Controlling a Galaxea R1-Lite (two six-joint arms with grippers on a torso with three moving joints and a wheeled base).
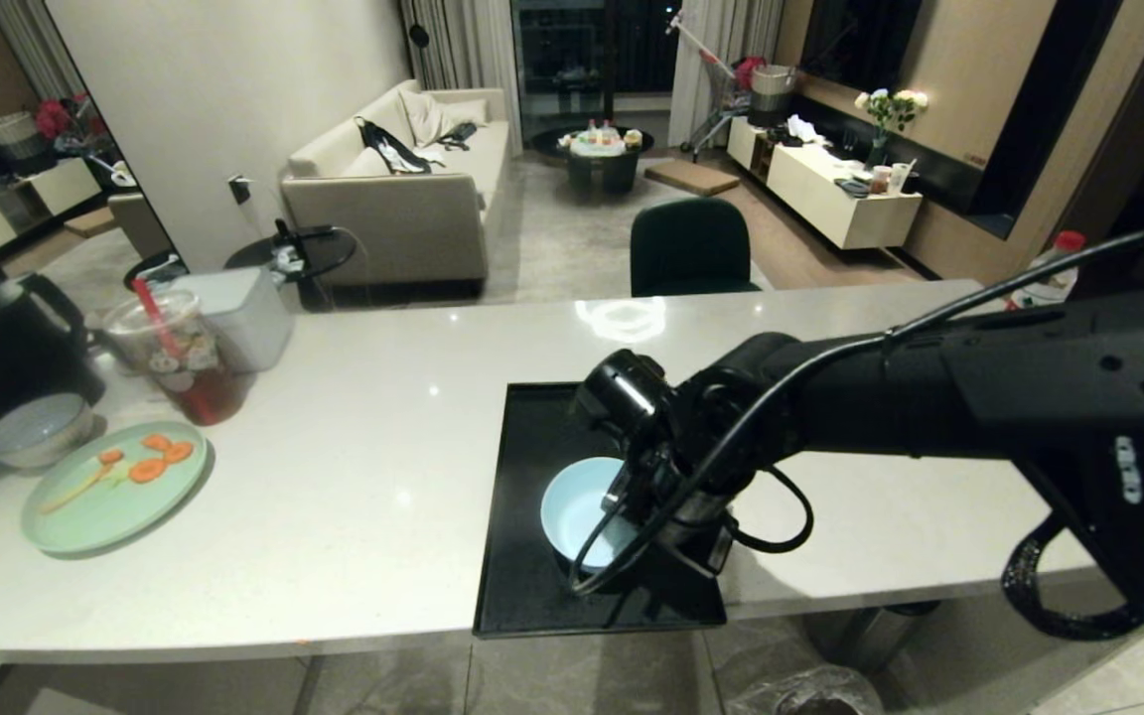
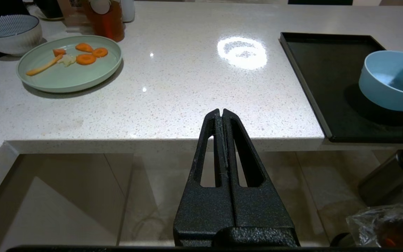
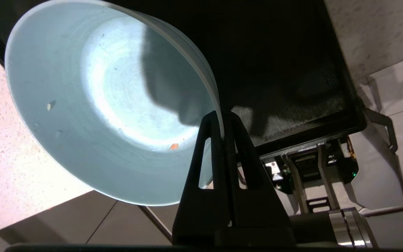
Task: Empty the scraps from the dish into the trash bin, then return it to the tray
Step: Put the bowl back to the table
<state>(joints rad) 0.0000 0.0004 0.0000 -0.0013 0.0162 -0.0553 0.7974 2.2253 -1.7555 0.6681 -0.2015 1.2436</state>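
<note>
Matte-black arm [image 1: 929, 387], looping black cables [image 1: 781, 516]

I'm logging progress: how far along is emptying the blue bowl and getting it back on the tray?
Dumping looks done: the blue bowl holds only a few tiny crumbs. In hand: the right claw is shut on its rim, holding it tilted over the black tray. Left: set it flat and let go. The left claw is parked, shut, above counter height.

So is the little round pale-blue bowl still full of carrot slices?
No, the little round pale-blue bowl pinched at its rim by the right gripper holds only a tiny orange crumb and a few pale specks.
</note>
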